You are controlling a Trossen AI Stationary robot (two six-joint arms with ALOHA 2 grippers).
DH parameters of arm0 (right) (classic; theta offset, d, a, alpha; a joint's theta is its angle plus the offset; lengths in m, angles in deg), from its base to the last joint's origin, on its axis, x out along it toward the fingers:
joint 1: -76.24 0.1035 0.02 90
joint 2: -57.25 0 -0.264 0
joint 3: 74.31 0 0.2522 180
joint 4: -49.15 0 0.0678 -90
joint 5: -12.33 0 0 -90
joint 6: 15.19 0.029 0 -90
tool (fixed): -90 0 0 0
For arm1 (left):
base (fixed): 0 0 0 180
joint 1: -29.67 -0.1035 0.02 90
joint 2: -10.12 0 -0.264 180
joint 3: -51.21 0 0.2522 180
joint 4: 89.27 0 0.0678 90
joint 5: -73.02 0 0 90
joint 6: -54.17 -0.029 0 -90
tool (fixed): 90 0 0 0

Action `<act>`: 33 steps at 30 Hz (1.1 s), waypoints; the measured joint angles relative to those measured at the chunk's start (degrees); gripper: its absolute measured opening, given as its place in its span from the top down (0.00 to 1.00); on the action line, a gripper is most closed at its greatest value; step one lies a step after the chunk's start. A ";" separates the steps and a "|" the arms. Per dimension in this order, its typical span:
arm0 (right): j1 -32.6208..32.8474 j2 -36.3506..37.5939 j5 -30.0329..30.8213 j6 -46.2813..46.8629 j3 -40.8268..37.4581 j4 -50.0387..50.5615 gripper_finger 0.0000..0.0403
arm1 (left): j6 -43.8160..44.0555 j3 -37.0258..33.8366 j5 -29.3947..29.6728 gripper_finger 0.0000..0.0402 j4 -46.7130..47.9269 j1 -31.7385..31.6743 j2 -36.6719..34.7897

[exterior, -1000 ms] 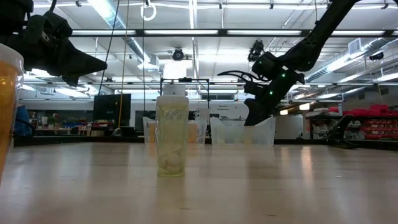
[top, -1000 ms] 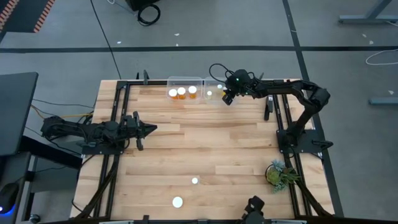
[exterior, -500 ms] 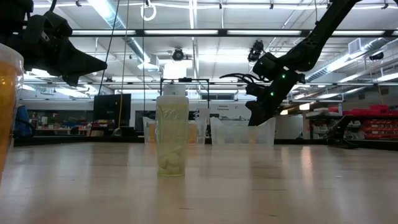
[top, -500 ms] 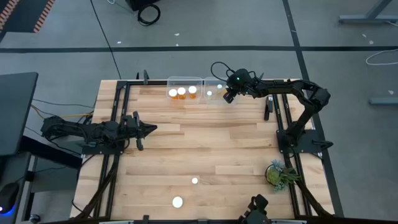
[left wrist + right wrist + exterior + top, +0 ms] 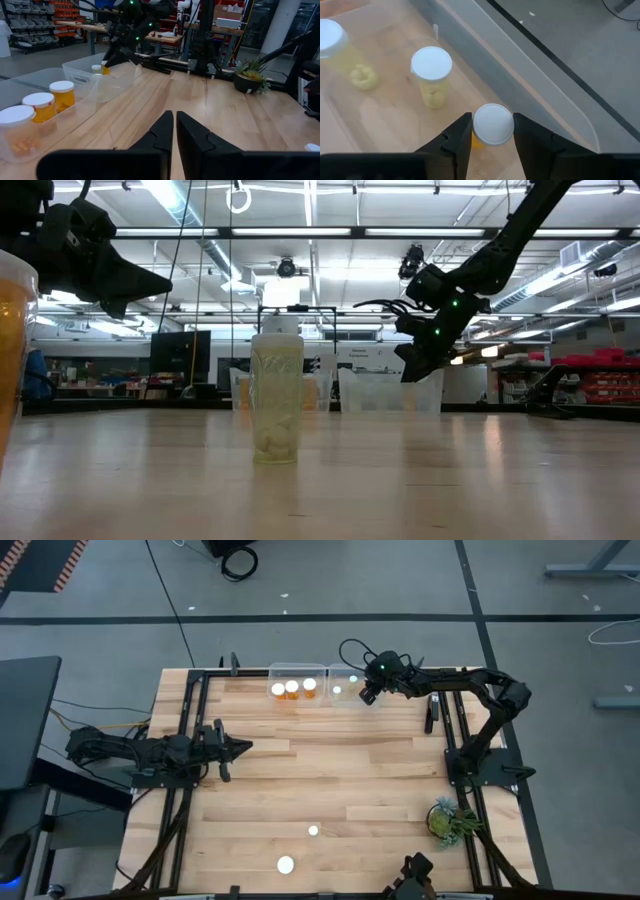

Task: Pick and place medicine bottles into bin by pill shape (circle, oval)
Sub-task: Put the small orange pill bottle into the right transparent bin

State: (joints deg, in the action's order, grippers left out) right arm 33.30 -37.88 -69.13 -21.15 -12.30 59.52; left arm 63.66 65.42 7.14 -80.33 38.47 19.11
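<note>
Right gripper (image 5: 492, 131) over the far right bin (image 5: 555, 100), a white-capped bottle (image 5: 493, 124) between its fingers, contact unclear. Step judged: the drop. Next: spread, lift clear. Left gripper (image 5: 174, 131) closed, empty, idle at left. Two bottles (image 5: 313, 831) wait on the near worktop (image 5: 330, 770).

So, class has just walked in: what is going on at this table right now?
The right gripper is over the right-hand clear bin at the table's far edge, its fingers either side of a white-capped medicine bottle. Two bottles already stand in that bin and three in the neighbouring bin. The left gripper waits shut. Two bottles remain near the front edge.
</note>
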 joint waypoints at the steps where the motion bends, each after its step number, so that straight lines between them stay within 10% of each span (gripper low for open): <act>1: 0.00 0.00 0.02 0.00 0.00 0.00 0.61 | 0.00 0.02 0.00 0.93 0.00 0.02 0.00; 33: 0.97 0.04 0.04 -1.34 0.02 -1.05 0.47 | 0.00 0.00 0.02 0.92 0.00 0.02 0.00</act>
State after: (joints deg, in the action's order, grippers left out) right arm 34.27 -37.84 -69.09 -22.49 -12.28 58.47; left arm 63.66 65.41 7.16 -80.33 38.49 19.11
